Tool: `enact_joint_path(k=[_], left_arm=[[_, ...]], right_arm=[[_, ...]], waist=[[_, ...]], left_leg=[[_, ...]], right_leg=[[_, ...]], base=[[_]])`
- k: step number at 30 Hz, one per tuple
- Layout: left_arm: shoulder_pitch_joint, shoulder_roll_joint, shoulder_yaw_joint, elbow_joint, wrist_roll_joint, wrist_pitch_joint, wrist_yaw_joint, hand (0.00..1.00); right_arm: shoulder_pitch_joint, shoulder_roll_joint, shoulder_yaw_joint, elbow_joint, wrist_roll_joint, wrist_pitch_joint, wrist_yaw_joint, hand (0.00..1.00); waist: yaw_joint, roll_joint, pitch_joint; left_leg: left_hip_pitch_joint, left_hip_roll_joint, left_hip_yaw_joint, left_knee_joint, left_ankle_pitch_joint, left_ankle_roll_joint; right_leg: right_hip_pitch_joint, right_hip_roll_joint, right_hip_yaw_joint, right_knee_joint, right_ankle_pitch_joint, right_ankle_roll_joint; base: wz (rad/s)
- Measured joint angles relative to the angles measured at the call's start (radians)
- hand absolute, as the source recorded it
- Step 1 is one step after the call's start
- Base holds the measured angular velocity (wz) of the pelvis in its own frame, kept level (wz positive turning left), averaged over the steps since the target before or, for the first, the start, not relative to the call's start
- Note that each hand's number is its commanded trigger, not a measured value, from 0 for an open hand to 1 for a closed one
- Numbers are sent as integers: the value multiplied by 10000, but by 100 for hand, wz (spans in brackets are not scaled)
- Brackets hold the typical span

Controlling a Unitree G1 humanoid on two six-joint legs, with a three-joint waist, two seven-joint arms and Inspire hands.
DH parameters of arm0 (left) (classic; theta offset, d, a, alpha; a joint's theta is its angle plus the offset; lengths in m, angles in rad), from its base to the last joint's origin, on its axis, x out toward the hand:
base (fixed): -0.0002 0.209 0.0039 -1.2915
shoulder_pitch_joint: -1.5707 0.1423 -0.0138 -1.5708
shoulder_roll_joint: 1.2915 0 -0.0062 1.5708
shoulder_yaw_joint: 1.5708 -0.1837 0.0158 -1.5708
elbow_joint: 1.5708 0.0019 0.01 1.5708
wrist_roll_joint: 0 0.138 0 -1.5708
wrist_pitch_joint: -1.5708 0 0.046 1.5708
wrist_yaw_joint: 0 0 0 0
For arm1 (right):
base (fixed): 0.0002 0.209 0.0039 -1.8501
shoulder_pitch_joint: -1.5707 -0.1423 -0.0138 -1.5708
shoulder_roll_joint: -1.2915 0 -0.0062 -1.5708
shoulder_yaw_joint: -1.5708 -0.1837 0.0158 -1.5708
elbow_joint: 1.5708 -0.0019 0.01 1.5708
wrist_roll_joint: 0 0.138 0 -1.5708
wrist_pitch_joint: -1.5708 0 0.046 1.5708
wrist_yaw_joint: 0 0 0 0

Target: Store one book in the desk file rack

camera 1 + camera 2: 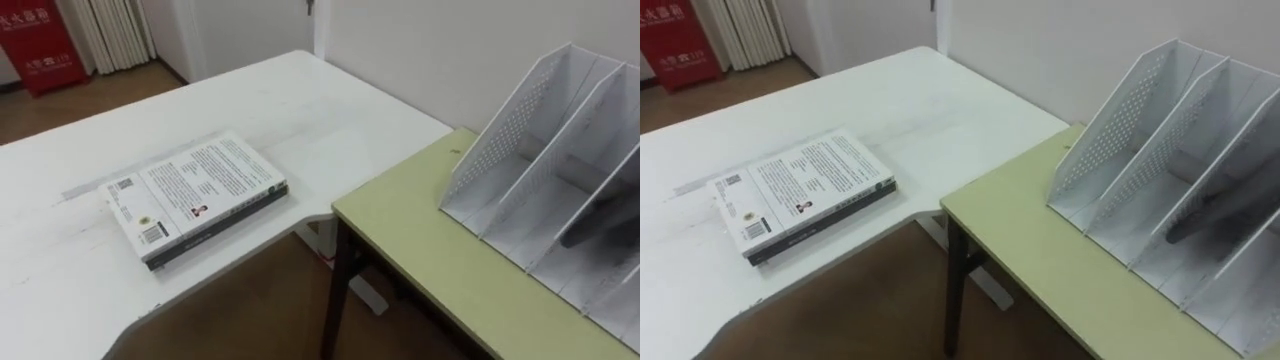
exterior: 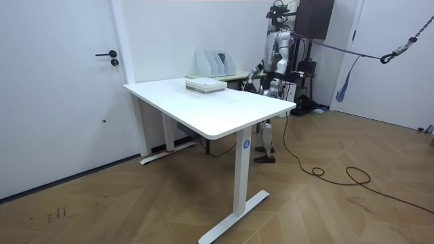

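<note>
Robot hand on the right (image 1: 603, 225) shows as a dark shape behind the pale walls of the file rack (image 1: 545, 130); whether it is wide or narrow cannot be told, but it is holding nothing. In the room view the robot stands behind the green table (image 1: 420, 240), its right arm lowered toward the rack.

One book (image 1: 195, 195) lies flat on the white table (image 1: 300, 100), cover up and spine toward the near edge. It sits at about 9 o'clock from the rack and well apart from it, across the gap between the two tables. The rack stands on the green table at roughly 3 o'clock in the eye views, and the parts of its slanted compartments that can be seen hold no book.

Judged from this, the storing remains to be done. The book is not in the rack and is in no visible grasp. It must still be gripped, carried across the gap and stood in a compartment.
</note>
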Motion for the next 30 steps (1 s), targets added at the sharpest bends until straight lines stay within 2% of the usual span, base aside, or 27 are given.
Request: enact_joint_path(k=[3,5,11,14,16,18,23,30], left_arm=[[45,-86,117,0,320,-148,197,0],[146,-158,345,-1,751,-330,281,0],[257,-346,1013,-9,1426,-444,270,0],[404,-411,1301,-13,1873,-474,318,0],[417,-429,1328,-11,2014,-473,355,0],[461,-506,1674,0,2391,-467,368,0],[447,-597,2049,-5,2981,-454,352,0],[409,-608,2158,-8,3605,-460,367,0]], right_arm=[[169,167,-338,1143,364,-317,-774,0],[259,406,-940,2222,1083,-661,-1313,0],[357,768,-1694,3494,2051,-1038,-2363,0],[401,873,-2014,3824,2248,-1135,-2707,0],[459,885,-2155,3934,2460,-1166,-2862,0],[458,899,-2328,4310,2808,-1278,-2978,0],[518,911,-2691,4735,3414,-1279,-3087,0],[451,942,-2870,4949,3533,-1278,-3207,0]], waist=[[-100,47,8],[-235,70,-25],[-367,108,-12],[-534,116,10],[-616,124,2],[-769,154,-14],[-851,192,-3],[-1050,215,4]], left_leg=[[125,-1,-15,-14,-2,4],[146,-2,-37,-17,-3,4],[185,-26,1,-17,-3,1],[295,-11,2,-112,-7,3],[301,-11,3,-179,-8,5],[338,-18,3,-174,-6,5],[412,-47,-5,-188,-7,4],[489,-37,-14,-191,-9,3]], right_leg=[[80,-16,-52,-71,-3,6],[155,-6,-79,-163,-8,22],[243,16,-99,-180,-6,19],[311,5,-95,-330,-16,29],[308,1,-75,-321,-23,38],[364,19,-74,-327,-21,41],[496,33,-46,-346,-26,42],[524,23,-48,-342,-63,45]], base=[[3],[9],[1],[1],[0],[0],[0],[0]])
